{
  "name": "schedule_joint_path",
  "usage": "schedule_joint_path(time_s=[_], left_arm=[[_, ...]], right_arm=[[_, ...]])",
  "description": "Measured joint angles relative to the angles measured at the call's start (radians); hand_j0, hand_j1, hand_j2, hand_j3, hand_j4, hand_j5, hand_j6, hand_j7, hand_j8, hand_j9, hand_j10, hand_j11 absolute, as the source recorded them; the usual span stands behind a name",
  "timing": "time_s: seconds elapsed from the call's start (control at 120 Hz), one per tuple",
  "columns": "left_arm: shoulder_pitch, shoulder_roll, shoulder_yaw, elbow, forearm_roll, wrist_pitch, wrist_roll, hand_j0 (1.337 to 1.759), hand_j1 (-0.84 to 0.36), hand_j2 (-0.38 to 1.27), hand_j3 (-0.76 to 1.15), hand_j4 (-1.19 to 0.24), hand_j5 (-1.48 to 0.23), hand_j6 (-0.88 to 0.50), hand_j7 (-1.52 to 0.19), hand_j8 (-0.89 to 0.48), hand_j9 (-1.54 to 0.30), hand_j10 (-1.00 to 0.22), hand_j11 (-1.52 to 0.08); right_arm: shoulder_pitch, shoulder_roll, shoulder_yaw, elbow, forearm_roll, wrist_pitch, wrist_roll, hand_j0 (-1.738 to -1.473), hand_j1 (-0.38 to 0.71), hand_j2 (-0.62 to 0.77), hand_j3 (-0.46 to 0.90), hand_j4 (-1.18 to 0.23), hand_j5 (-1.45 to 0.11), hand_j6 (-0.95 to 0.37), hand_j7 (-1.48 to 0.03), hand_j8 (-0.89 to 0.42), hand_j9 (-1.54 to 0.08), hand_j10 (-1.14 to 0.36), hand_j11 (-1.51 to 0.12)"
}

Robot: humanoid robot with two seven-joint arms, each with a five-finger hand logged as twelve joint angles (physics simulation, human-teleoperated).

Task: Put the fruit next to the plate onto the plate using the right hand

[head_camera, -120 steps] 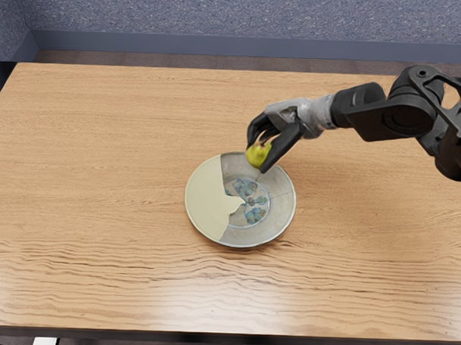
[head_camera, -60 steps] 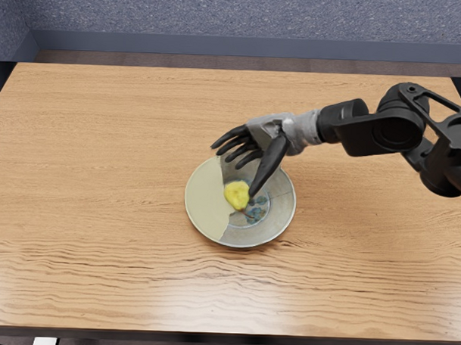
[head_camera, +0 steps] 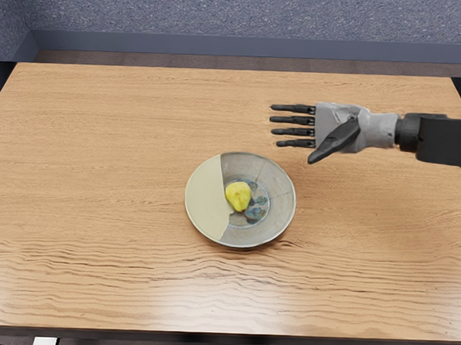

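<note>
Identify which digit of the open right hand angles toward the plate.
The thumb of the right hand: it slants down toward the plate, while the four fingers stretch straight and parallel toward the picture's left.

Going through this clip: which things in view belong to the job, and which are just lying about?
Part of the job:
- yellow fruit, lying on the plate
- plate
- right hand, fingers spread, holding nothing, off to the plate's far right side

Not part of it:
- wooden table, only the support
- wall behind it
</note>
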Motion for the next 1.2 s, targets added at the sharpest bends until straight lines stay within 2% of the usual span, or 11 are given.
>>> schedule_joint_path(time_s=[0.317,0.483,1.2], left_arm=[[0.003,0.000,0.001,0.000,0.000,0.000,0.000,1.658,0.35,0.00,0.00,0.00,0.00,0.01,0.00,0.01,0.00,0.00,0.00],[0.002,0.000,0.001,0.000,0.000,0.000,0.000,1.658,0.35,0.00,0.00,0.00,0.00,0.01,0.00,0.01,0.00,0.00,0.00],[-0.006,0.000,0.001,0.000,0.000,0.000,0.000,1.658,0.35,0.00,0.00,0.00,0.00,0.01,0.00,0.01,0.00,0.00,0.00]], right_arm=[[-0.078,-0.211,0.009,0.000,0.140,0.000,0.000,-1.658,-0.35,0.00,0.00,0.00,-0.01,0.00,-0.01,0.00,-0.01,0.00,-0.01],[-0.099,-0.291,0.009,0.000,0.182,0.000,0.000,-1.658,-0.35,0.00,0.00,0.00,0.00,0.00,0.00,0.00,0.00,0.00,0.00],[-0.112,-0.387,0.009,-0.003,0.202,0.000,0.000,-1.658,-0.35,0.00,0.00,0.00,0.00,0.01,0.00,0.00,0.00,0.00,0.00]])
